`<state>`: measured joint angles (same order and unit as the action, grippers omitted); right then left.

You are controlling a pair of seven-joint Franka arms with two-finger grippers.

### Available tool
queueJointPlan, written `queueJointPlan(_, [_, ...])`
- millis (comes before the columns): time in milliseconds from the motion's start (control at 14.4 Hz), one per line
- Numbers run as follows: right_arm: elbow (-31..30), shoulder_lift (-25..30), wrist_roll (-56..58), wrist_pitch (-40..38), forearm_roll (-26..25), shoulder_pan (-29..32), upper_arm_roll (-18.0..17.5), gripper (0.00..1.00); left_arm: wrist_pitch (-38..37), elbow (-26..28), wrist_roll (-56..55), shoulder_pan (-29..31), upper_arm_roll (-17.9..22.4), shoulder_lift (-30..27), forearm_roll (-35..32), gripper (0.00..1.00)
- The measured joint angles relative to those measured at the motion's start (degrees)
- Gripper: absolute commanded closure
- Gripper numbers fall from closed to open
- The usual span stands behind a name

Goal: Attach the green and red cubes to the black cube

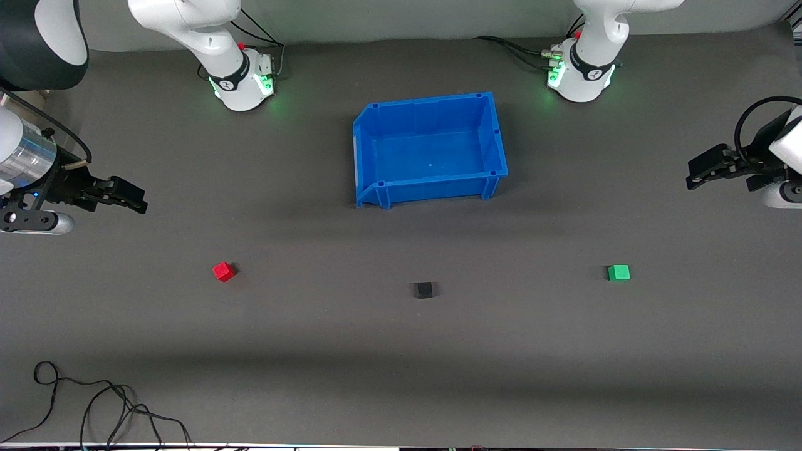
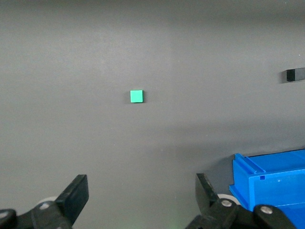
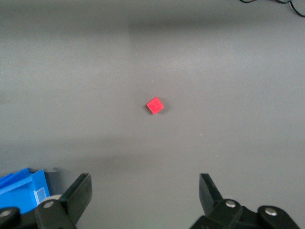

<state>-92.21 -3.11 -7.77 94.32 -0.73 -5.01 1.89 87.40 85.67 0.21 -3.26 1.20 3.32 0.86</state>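
The black cube sits on the grey mat, nearer to the front camera than the blue bin. The red cube lies toward the right arm's end of the table, the green cube toward the left arm's end. My left gripper hangs open and empty above the mat at its end; its wrist view shows the green cube and the black cube well apart from the fingers. My right gripper hangs open and empty at its end; its wrist view shows the red cube.
An empty blue bin stands mid-table between the arm bases; its corner shows in the left wrist view and the right wrist view. Loose black cables lie at the table's front edge.
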Motion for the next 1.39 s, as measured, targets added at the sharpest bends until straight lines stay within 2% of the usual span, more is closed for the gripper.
queueJointPlan(975, [0.05,0.00,0.00,-0.02,0.00,0.01,0.51,0.00,-1.78,-0.02,-2.00,0.11,0.31,0.00,0.07,0.00])
queueJointPlan(1184, [-0.19,-0.06,0.00,-0.32,0.00,-0.06,0.51,0.00,-3.18,-0.05,-13.50,1.05,0.89,0.00,0.67,0.00])
queueJointPlan(1393, [-2.18,-1.10,0.66,0.41,0.00,-0.17,0.51,0.00,-3.54,-0.07,-34.36,1.38,0.98,0.01,0.94,0.00])
